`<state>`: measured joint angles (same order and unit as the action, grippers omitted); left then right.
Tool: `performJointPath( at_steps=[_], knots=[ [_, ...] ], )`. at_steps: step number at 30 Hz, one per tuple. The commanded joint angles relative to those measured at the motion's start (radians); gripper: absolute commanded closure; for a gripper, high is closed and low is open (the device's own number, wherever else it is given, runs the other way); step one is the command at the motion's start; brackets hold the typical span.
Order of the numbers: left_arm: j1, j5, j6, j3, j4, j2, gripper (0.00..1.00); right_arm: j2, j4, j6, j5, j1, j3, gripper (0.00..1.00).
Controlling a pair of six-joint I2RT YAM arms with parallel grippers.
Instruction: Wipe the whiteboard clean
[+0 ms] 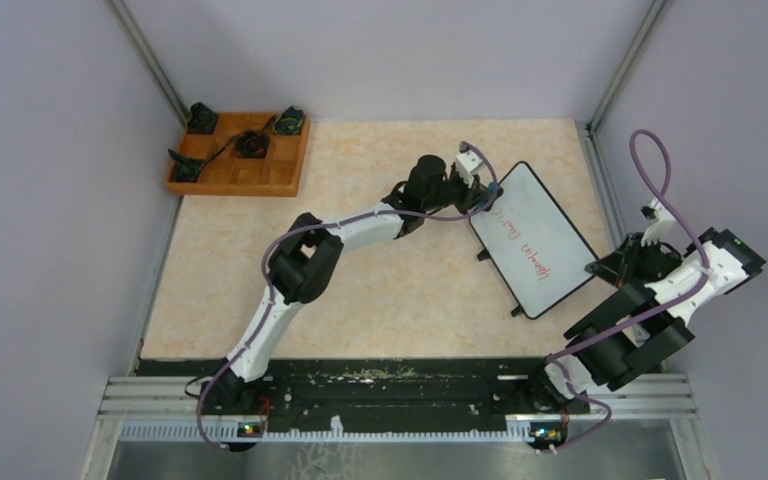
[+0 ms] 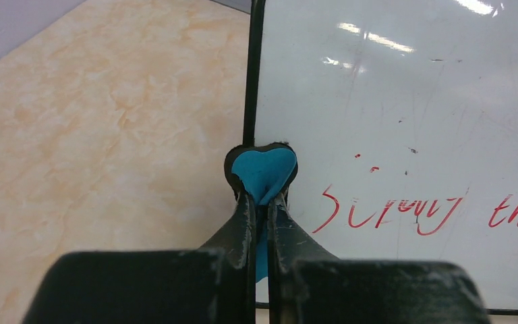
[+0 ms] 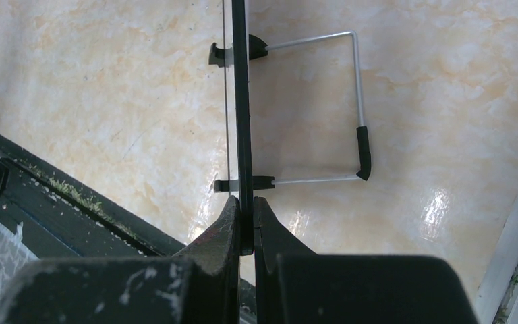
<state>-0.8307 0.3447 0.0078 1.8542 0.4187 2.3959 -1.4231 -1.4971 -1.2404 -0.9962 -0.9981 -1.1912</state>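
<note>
The whiteboard (image 1: 535, 240) lies tilted at the table's right, white with a thin black frame and red handwriting (image 2: 391, 212) across it. My left gripper (image 2: 263, 199) is shut on a small blue eraser (image 2: 263, 172), which sits at the board's left frame edge, near its upper corner in the top view (image 1: 490, 190). My right gripper (image 3: 245, 202) is shut on the whiteboard's black edge (image 3: 240, 101), seen edge-on, at its right side (image 1: 605, 268). A wire stand (image 3: 354, 108) with black feet sticks out behind the board.
A wooden tray (image 1: 240, 155) holding several small black objects stands at the table's far left corner. A metal rail (image 1: 400, 400) runs along the near edge. Purple cables loop over both arms. Grey walls close in the sides.
</note>
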Motion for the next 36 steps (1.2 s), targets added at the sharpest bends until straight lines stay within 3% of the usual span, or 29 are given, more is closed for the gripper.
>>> performJointPath(
  at_steps=[1,26,36],
  knots=[
    [-0.009,0.023,-0.008,0.045,-0.005,0.032,1.00,0.021,-0.003,-0.090,0.097,0.003,0.033,1.00],
    [-0.161,0.065,-0.107,-0.152,0.209,-0.057,1.00,0.023,-0.003,-0.104,0.103,0.003,0.048,1.00],
    [-0.107,-0.006,-0.047,-0.138,0.167,-0.055,1.00,0.033,-0.003,-0.105,0.105,0.003,0.048,1.00]
  ],
)
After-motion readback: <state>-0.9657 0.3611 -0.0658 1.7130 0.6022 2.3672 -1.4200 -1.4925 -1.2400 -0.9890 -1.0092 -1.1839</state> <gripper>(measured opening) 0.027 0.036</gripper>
